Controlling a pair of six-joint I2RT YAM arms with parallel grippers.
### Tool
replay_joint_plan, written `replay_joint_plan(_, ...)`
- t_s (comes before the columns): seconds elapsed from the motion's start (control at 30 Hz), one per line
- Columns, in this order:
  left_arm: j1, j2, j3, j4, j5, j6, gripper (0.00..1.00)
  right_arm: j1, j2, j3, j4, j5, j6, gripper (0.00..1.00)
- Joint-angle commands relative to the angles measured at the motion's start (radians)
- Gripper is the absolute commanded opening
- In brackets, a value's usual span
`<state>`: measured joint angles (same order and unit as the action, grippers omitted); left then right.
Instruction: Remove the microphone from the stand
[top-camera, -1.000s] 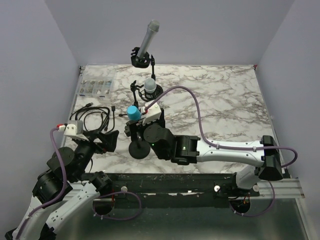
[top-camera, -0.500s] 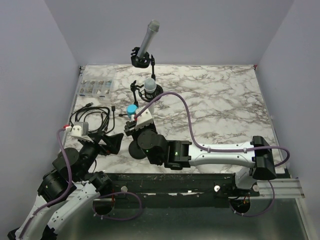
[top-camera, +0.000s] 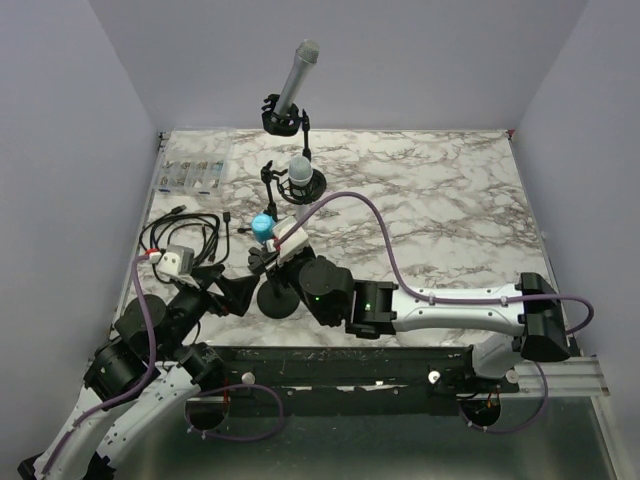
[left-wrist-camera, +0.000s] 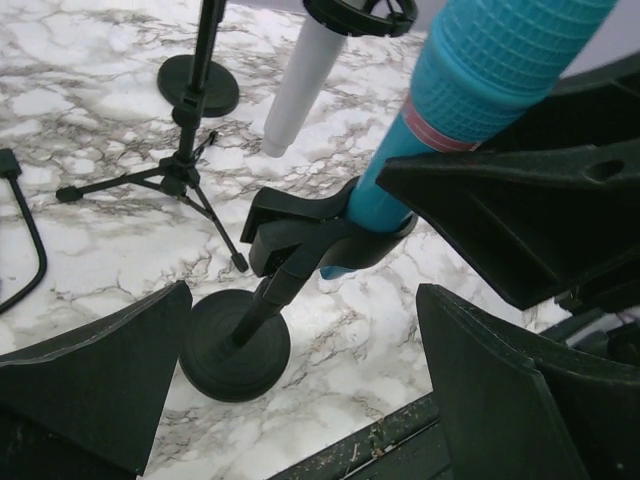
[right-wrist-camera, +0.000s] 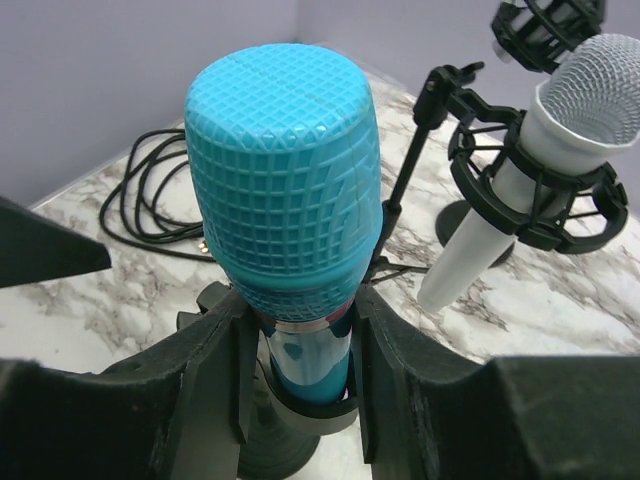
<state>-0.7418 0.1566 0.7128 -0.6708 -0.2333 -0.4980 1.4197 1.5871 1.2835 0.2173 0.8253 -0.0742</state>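
The blue microphone (right-wrist-camera: 285, 180) stands upright in the black clip of its stand (left-wrist-camera: 320, 235), which has a round black base (top-camera: 278, 298). My right gripper (right-wrist-camera: 300, 340) is shut on the microphone just under its mesh head, one finger (right-wrist-camera: 205, 370) pressed on each side. In the top view the microphone (top-camera: 263, 226) shows just above the right gripper (top-camera: 272, 245). My left gripper (left-wrist-camera: 305, 315) is open and high to the left of the stand, its fingers wide apart without touching it. The microphone (left-wrist-camera: 500, 60) rises at the upper right there.
A white microphone (right-wrist-camera: 590, 90) hangs in a shock mount on a small tripod just behind. A grey microphone (top-camera: 296, 75) sits on a taller stand at the back. Coiled black cables (top-camera: 185, 235) lie to the left, with a clear parts box (top-camera: 192, 172) at the back left.
The right gripper's fingers have closed in on the blue microphone's neck. The left arm has moved forward and right toward the stand, still open.
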Motion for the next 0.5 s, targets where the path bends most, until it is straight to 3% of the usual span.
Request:
replay_joint_plan(0.0, -0.003, 0.040, -0.006, 0.094, 0.185, 0.170, 0.99, -0.044, -0.084, -0.084, -0.001, -0.270, -0.072, 0.01)
replay_joint_plan(0.17, -0.003, 0.125, -0.021, 0.155, 0.382, 0.289, 0.99, -0.139, -0.168, -0.135, -0.027, -0.490, -0.062, 0.01)
replay_joint_plan(0.47, -0.003, 0.247, 0.007, 0.185, 0.392, 0.434, 0.99, -0.267, -0.201, -0.147, -0.074, -0.757, -0.026, 0.01)
